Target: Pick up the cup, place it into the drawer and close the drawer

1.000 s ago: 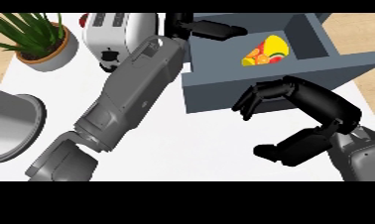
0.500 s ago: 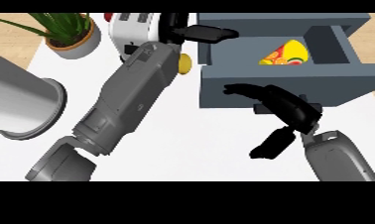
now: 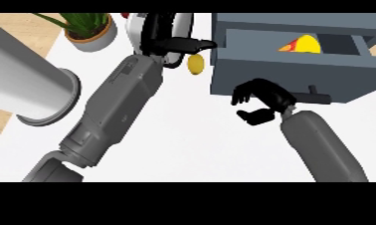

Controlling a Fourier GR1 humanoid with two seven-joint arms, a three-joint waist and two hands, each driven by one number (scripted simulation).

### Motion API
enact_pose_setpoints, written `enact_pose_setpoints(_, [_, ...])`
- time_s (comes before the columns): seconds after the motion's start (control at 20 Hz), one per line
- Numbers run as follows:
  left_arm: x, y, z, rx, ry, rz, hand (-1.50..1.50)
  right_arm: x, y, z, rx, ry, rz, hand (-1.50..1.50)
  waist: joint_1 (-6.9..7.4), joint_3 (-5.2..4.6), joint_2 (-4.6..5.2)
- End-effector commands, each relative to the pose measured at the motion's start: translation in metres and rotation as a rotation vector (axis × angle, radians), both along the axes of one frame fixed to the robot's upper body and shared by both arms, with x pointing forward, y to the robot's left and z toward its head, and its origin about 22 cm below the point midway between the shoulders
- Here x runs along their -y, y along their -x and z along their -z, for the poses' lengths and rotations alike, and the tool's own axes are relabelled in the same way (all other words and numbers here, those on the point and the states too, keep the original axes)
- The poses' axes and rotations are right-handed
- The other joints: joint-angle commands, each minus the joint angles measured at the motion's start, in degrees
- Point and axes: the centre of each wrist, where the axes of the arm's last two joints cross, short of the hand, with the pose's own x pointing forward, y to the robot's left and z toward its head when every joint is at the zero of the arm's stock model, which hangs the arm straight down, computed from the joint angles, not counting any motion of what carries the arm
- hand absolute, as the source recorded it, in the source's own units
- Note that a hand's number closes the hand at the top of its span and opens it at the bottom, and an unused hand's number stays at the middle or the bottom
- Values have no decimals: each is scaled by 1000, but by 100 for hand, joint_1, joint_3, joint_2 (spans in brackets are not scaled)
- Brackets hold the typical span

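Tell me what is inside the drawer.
A yellow and red cup lies inside the open drawer. Its lower part is hidden behind the drawer's front wall.

left hand [image 3: 170,45] outstretched, right hand [image 3: 261,100] curled

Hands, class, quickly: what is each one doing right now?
Left hand: fingers extended toward the drawer, holding nothing; open.
Right hand: fingers curled against the drawer front, holding nothing; partly open.
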Motion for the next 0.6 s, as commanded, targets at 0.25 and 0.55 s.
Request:
enact_pose_setpoints(0.25, [-41,10,14,1,22,31,-150,32,-49,-3,130,-94,136,150,386,28,83])
enact_pose_setpoints(0.55, [-67,9,9,8,11,36,-150,60,-79,-50,243,-160,258,150,548,32,188])
